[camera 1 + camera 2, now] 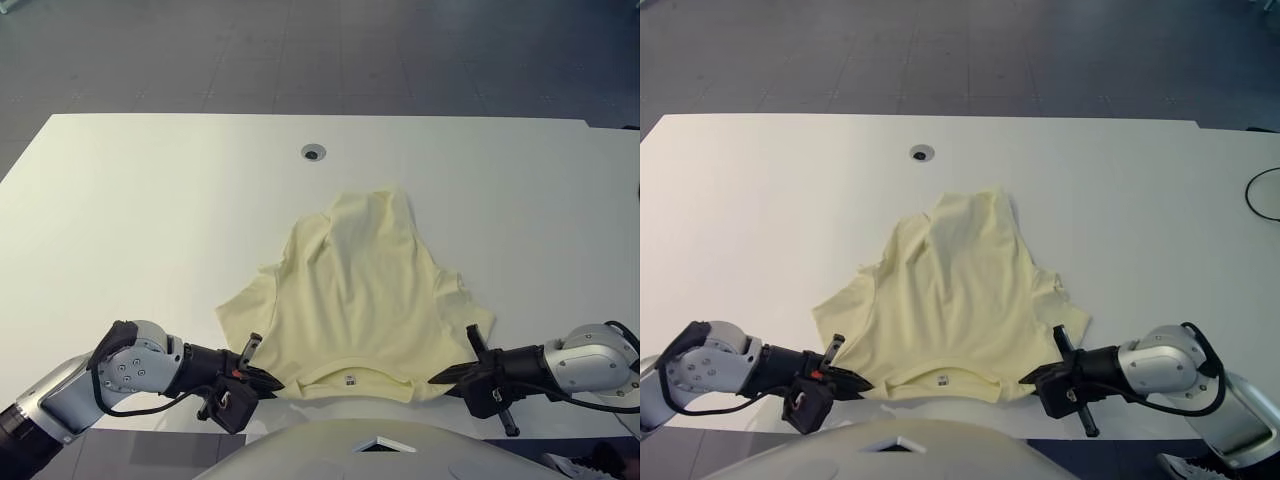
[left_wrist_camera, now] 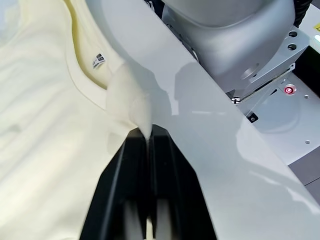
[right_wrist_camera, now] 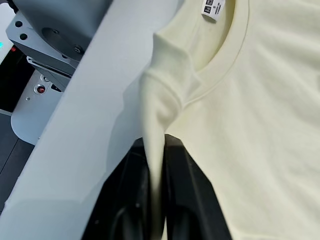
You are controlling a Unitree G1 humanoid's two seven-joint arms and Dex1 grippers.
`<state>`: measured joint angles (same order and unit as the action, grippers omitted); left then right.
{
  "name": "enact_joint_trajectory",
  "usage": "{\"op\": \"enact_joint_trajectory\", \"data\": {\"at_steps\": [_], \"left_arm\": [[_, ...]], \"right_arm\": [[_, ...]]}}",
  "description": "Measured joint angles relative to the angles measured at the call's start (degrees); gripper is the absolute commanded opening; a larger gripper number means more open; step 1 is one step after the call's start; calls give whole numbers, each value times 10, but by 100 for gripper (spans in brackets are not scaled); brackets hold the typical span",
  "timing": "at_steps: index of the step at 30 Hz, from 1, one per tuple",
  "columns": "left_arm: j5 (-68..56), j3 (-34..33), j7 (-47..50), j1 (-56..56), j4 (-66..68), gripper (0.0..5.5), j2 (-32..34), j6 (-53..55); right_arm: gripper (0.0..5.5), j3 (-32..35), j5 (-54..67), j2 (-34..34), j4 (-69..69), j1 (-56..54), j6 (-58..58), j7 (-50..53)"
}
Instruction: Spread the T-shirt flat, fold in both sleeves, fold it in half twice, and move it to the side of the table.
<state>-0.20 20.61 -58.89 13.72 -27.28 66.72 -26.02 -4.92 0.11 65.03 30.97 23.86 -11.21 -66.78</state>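
A pale yellow T-shirt point(image 1: 355, 300) lies on the white table point(image 1: 150, 200), collar toward the near edge and hem bunched narrow at the far end. My left gripper point(image 1: 272, 384) is shut on the shirt's shoulder just left of the collar; the cloth point(image 2: 142, 117) is pinched between its black fingers point(image 2: 125, 170). My right gripper point(image 1: 436, 379) is shut on the shoulder right of the collar, with a fold of cloth point(image 3: 155, 130) running down between its fingers point(image 3: 187, 175). Both sleeves stick out to the sides of the body.
A round cable hole point(image 1: 314, 152) sits in the table beyond the shirt. Bare table spreads to the left, right and far side. The near table edge point(image 2: 200, 120) runs right beside both grippers. Dark floor lies past the far edge.
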Motion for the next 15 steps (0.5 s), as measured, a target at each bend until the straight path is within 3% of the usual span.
{"op": "enact_joint_trajectory", "data": {"at_steps": [10, 15], "left_arm": [[-55, -77, -16, 44, -26, 203, 16, 17], [-83, -106, -19, 68, -31, 289, 16, 22]], "right_arm": [[258, 116, 38, -2, 45, 76, 18, 13], [340, 139, 51, -1, 55, 85, 25, -3]]}}
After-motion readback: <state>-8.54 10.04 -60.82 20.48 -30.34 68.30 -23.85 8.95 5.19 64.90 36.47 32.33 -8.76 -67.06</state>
